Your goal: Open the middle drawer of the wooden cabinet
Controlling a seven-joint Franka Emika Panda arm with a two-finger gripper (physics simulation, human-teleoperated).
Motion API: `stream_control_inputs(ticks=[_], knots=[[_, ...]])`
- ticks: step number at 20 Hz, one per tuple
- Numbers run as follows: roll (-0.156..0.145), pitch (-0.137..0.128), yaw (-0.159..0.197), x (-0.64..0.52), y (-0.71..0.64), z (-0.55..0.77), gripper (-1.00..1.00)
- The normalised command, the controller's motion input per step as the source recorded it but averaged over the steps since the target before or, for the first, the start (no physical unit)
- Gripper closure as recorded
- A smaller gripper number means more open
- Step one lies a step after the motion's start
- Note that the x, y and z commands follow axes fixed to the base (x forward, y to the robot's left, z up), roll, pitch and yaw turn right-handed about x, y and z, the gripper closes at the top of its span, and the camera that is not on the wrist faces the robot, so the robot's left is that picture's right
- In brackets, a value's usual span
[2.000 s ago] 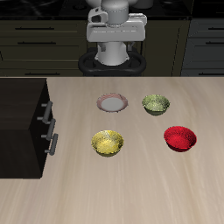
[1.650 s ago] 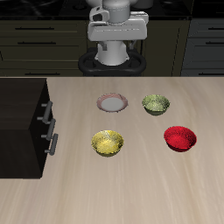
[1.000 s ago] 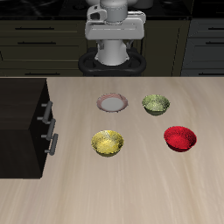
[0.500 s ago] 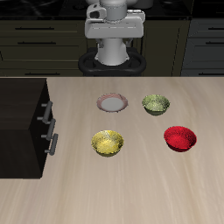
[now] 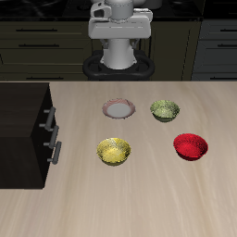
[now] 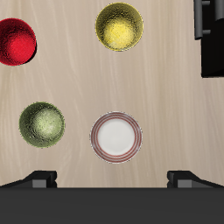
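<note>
The wooden cabinet [image 5: 20, 130] is a near-black box standing at one side edge of the table, with three grey bar handles on its front. The middle one of these belongs to the middle drawer [image 5: 56, 151], which sits shut, flush with the drawer above it. In the wrist view a corner of the cabinet [image 6: 213, 52] and the middle drawer's handle [image 6: 201, 19] show. My gripper [image 6: 114, 180] hangs open and empty high over the table's back part, above the white plate [image 6: 115, 136] and far from the cabinet. In the exterior view the gripper shows too.
A white plate and several bowls stand mid-table: a green one [image 5: 165, 110], a yellow one [image 5: 114, 151] and a red one [image 5: 191, 146]. Dark kitchen cupboards [image 5: 37, 42] run behind the table.
The arm has crept slightly upward and back over the two seconds. The bowls and the cabinet have not moved, and the drawers stay shut.
</note>
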Motion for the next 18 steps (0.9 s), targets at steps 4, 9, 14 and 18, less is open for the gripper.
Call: stream_control_inputs(ticks=[4,9,14,18], knots=[[-0.005,-0.004,-0.010,-0.01,-0.01,0.02,-1.00],[-0.005,-0.010,-0.004,-0.02,-0.01,0.05,-1.00],[-0.001,-0.006,-0.005,0.00,-0.03,0.05,-1.00],[0.009,-0.009,-0.006,0.03,0.02,0.04,-1.00]])
